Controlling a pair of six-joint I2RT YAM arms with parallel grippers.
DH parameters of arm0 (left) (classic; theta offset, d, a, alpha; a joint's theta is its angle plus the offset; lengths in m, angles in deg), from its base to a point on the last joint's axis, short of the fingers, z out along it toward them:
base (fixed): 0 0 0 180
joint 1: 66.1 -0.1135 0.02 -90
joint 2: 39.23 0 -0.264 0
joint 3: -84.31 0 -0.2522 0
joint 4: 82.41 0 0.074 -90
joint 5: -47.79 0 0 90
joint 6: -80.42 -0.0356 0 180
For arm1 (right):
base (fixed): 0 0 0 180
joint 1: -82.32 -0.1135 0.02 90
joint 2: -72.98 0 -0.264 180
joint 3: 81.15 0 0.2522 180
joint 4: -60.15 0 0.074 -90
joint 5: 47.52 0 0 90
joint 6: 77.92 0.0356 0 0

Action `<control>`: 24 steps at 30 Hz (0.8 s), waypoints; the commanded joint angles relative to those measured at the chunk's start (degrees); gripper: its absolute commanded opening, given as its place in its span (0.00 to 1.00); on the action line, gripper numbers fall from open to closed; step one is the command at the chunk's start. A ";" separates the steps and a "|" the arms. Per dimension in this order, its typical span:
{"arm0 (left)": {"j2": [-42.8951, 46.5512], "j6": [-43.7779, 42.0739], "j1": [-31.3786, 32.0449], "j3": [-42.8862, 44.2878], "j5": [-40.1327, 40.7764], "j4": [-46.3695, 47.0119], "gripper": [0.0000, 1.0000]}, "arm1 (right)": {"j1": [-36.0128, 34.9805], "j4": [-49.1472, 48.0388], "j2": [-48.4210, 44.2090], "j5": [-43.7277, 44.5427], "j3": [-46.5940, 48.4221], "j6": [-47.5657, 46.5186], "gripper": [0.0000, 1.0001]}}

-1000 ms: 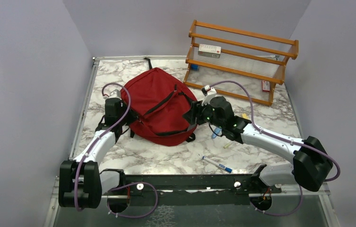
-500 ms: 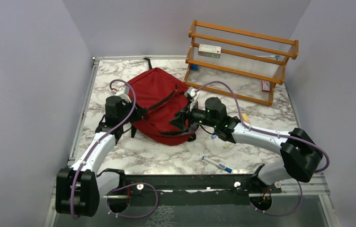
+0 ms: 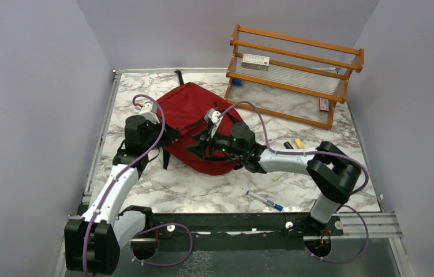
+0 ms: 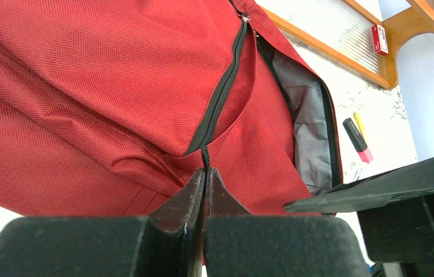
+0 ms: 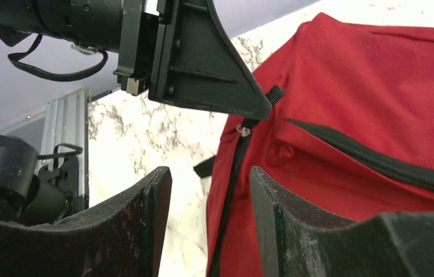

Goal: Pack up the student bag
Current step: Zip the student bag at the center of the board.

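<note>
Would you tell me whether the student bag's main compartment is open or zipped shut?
Open, at least partly: in the left wrist view the student bag shows grey lining between parted zipper edges.

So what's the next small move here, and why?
Probably bring the still-empty right hand to the left fingertips to take over the zipper pull: the left hand is shut on the zipper pull, and the open right hand is moving towards it.
</note>
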 commanded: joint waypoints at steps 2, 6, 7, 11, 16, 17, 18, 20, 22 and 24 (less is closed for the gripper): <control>2.47 -3.48 0.32 4.41 0.26 -1.33 0.00 | -2.37 -8.82 5.93 4.20 4.33 -0.37 0.57; 3.20 -4.70 0.69 5.35 0.47 -2.43 0.00 | -2.46 -11.26 9.31 6.08 6.54 -0.03 0.56; 3.36 -4.98 0.78 5.62 0.50 -2.68 0.00 | -2.49 -11.61 10.00 6.37 6.97 0.02 0.55; 3.47 -6.28 1.09 6.27 0.28 -3.35 0.00 | -2.58 -13.03 11.94 7.57 8.46 0.38 0.55; 3.51 -7.25 1.61 6.95 0.31 -4.10 0.00 | -2.57 -13.62 14.08 9.04 10.08 0.42 0.53; 3.53 -7.35 1.69 7.00 0.27 -4.14 0.00 | -2.58 -13.84 14.44 9.35 10.27 0.50 0.53; 3.52 -7.48 1.78 7.13 0.23 -4.21 0.00 | -2.58 -14.12 14.78 9.57 10.50 0.67 0.52; 3.52 -7.54 1.96 7.26 0.18 -4.41 0.00 | -2.56 -14.25 15.64 9.80 11.10 0.72 0.50; 3.52 -7.54 2.06 7.36 0.17 -4.50 0.00 | -2.57 -14.13 16.50 10.00 11.73 0.77 0.49; 3.49 -7.54 2.15 7.40 0.19 -4.48 0.00 | -2.53 -14.53 17.23 10.45 12.11 0.86 0.48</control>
